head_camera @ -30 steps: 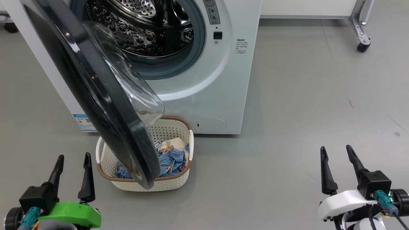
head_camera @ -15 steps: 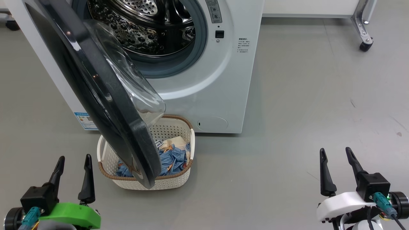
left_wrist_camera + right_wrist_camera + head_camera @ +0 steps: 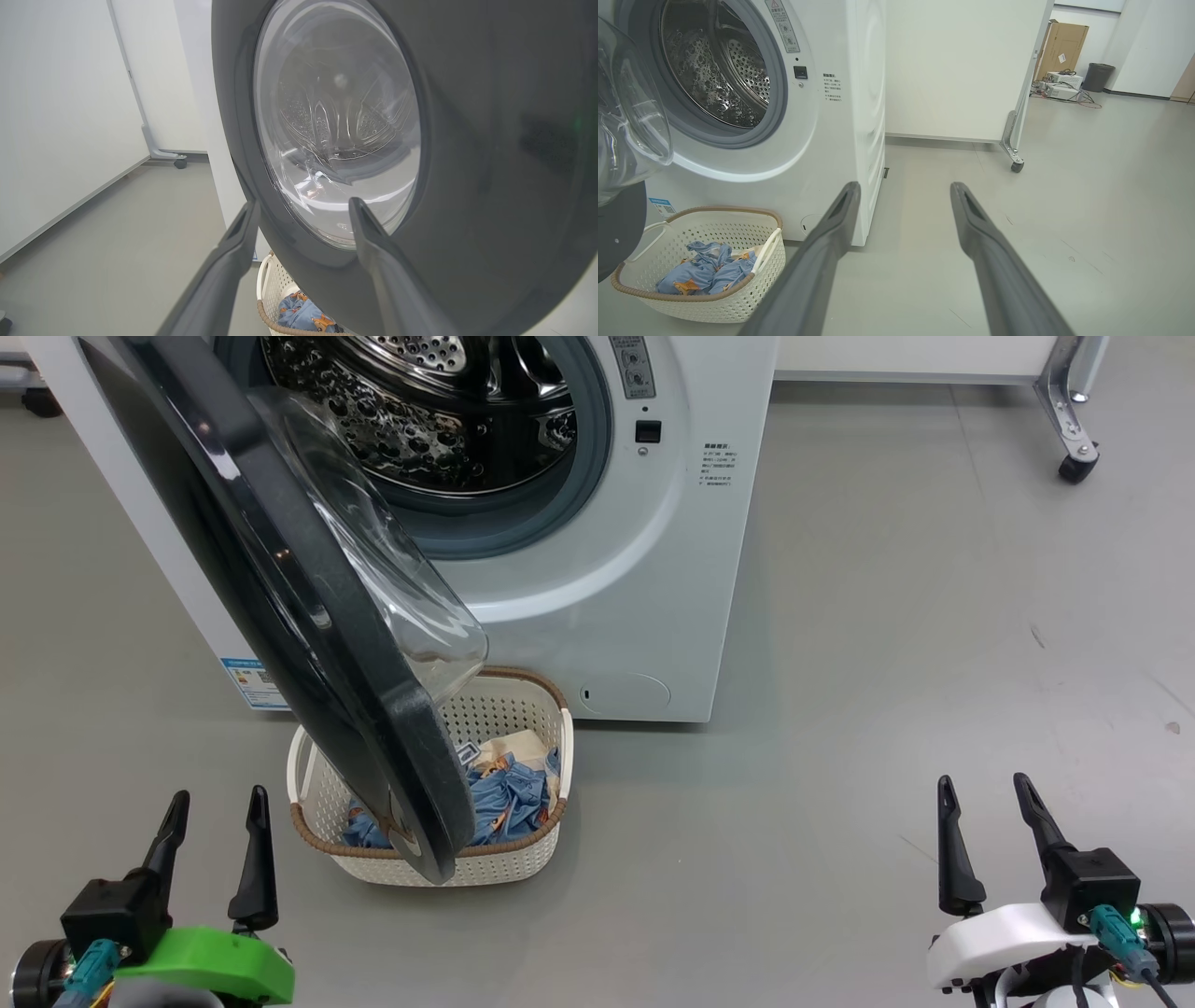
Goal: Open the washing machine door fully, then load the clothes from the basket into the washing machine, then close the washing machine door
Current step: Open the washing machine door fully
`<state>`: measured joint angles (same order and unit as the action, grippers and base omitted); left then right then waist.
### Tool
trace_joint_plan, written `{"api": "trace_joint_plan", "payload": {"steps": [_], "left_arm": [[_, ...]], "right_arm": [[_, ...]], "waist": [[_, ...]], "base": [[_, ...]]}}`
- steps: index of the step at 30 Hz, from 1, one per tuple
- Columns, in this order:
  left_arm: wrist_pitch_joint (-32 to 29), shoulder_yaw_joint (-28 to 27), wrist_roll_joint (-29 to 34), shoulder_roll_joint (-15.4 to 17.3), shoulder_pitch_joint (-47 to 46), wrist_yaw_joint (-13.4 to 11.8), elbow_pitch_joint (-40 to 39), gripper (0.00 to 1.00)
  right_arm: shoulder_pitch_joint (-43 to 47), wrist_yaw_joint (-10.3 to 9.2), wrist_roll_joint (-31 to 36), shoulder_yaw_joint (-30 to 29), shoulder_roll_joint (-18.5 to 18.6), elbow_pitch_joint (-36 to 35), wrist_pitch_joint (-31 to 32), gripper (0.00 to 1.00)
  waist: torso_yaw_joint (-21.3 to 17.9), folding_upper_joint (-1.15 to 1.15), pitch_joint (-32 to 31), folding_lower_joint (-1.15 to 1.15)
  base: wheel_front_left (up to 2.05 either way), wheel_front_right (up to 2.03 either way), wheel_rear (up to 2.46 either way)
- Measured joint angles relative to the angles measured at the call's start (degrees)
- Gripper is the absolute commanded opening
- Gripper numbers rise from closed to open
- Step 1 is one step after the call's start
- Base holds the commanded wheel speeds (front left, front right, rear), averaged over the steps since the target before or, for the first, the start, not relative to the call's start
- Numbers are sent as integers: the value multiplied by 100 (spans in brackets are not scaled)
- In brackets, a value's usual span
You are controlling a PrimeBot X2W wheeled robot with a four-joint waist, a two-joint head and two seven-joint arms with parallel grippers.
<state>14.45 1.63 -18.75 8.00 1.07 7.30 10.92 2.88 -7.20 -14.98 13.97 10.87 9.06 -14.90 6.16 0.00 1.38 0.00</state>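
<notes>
The washing machine (image 3: pixel 644 569) stands ahead with its steel drum exposed. Its door (image 3: pixel 280 588), a black rim around a clear glass bowl, hangs partly open, swung out over the basket (image 3: pixel 504 868). The cream basket sits on the floor against the machine's front and holds the light blue clothes (image 3: pixel 504 798). My left gripper (image 3: pixel 217 793) is open and empty, left of the basket; in the left wrist view its fingers (image 3: pixel 303 201) point at the door's outer face (image 3: pixel 467 140). My right gripper (image 3: pixel 982 778) is open and empty over bare floor, far right of the basket (image 3: pixel 714 298).
A white partition on a castor (image 3: pixel 1074 467) stands behind the machine to the right. Grey floor stretches between the machine and my right gripper. In the right wrist view, a cardboard box (image 3: pixel 1062 46) and a dark bin (image 3: pixel 1098 77) stand far off.
The whole head view has shifted slightly, so the camera moved. Door, basket and clothes stay where they were, and both grippers remain open.
</notes>
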Motion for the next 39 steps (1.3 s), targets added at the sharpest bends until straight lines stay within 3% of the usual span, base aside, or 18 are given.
{"api": "trace_joint_plan", "payload": {"steps": [12,13,14,15,23,31,39], "left_arm": [[0,1,0,-4,-4,0,-1,100],[0,3,0,-4,-4,0,0,93],[0,3,0,-4,-4,0,0,32],[0,10,0,-4,-4,0,0,0],[-1,0,0,-7,-34,0,-314,0],[29,-323,200,3,-877,0,-2159,0],[33,708,248,161,-1390,0,-3331,0]], "right_arm": [[2,0,48,-57,-43,0,0,100],[2,0,49,-64,-46,0,0,100],[2,0,49,-64,-46,0,0,100],[2,0,49,-66,-47,0,0,100],[31,4,52,-90,-60,12,0,100],[142,7,68,-156,-66,20,0,100],[142,59,94,-159,-114,26,0,100]], "waist": [[14,0,-4,0],[15,0,-7,0],[15,0,-7,0],[15,0,-11,0],[22,0,-72,0],[33,0,-115,0],[4,0,-148,0]], "base": [[0,0,0],[0,0,0],[0,0,0],[0,0,0],[0,0,0],[0,0,0],[0,0,0]]}}
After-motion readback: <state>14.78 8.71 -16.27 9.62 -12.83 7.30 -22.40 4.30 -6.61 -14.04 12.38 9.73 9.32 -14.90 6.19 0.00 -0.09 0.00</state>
